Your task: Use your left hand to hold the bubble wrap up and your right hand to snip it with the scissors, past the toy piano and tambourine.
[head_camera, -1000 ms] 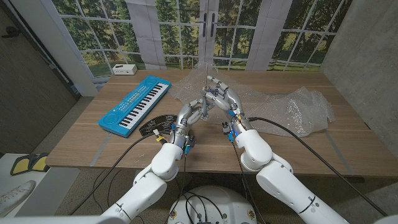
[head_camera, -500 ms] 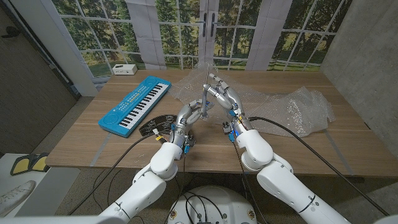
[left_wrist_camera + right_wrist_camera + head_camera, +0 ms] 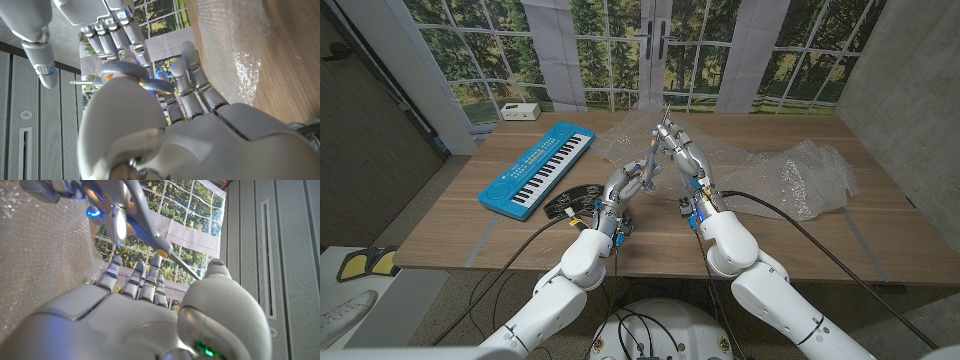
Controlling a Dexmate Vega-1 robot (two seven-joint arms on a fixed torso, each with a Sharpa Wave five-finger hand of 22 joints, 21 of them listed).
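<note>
No lettering, brand, number or sign can be read at this moment — the markings on the blue toy piano [image 3: 537,167] beyond the left hand [image 3: 632,182], and the pale label on the black tambourine [image 3: 572,198] beside it, are too small to make out.

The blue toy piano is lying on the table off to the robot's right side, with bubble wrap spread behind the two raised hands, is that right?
Not quite. The head view shows the blue toy piano lying on the table to the robot's left, not its right. The rest holds: bubble wrap is spread behind the raised left hand and right hand.
</note>
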